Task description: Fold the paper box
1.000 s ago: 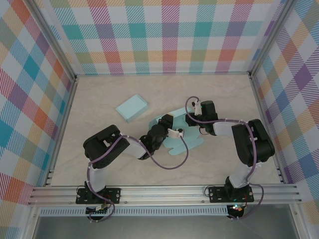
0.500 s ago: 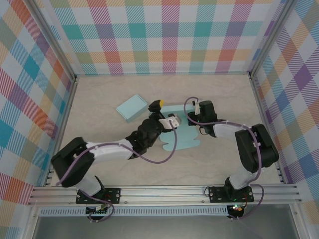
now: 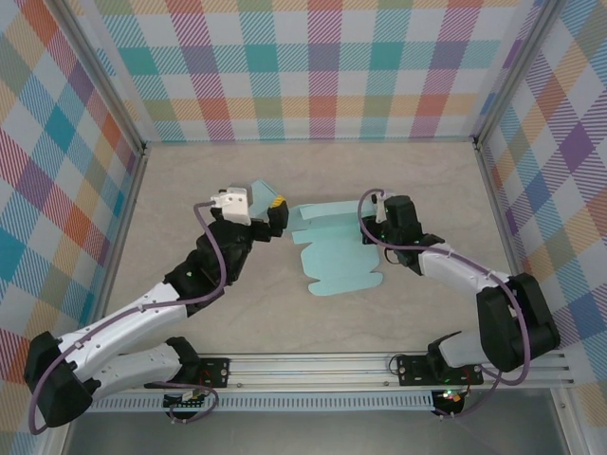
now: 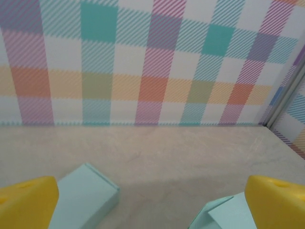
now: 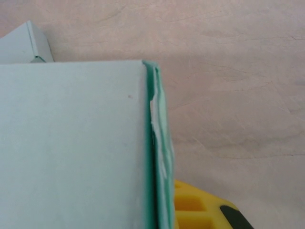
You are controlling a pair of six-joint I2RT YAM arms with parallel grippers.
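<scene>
Right hand (image 3: pixel 373 227) is pinched shut on the right edge of the box (image 3: pixel 337 261), a half-flat blank mid-tabletop (image 3: pixel 427 180) with its far flap raised. Left hand (image 4: pixel 152 210) is wide open and empty, near the blank's far-left corner. Judged best: hold the right pinch as anchor, bring the left in low, crease on the score. Second box (image 4: pixel 86 195) lies just beside the left hand and could get bumped.

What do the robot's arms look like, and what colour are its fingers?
The left arm and right arm have black joints with pale grey links between. A purple cable loops along each. A white camera block sits on the left wrist. The fingers are bright yellow.
</scene>
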